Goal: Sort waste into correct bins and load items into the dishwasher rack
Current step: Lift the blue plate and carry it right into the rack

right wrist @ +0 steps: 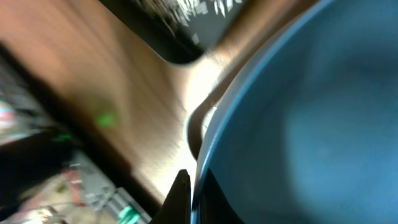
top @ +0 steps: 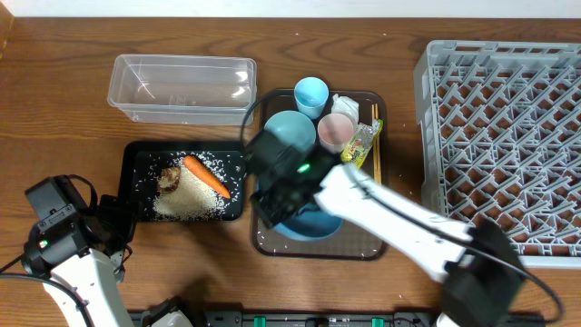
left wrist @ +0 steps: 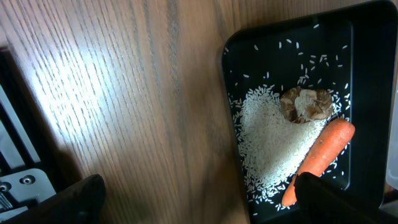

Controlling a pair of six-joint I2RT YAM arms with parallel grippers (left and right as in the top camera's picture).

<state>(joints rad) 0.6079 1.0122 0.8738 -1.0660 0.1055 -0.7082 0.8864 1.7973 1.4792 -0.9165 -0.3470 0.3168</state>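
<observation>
1. Holding the left gripper (left wrist: 202, 202) just left of the black tray (top: 136, 159), jaws spread wide.
2. Reaching diagonally with the right arm (top: 390, 218), right gripper (top: 281, 195) just right of that tray; jaws shut.

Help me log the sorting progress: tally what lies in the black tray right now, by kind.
Rice pile: 1
Brown food lump: 1
Carrot: 1
Total: 3 kinds of waste in the black tray; loose grains count with the rice.
</observation>
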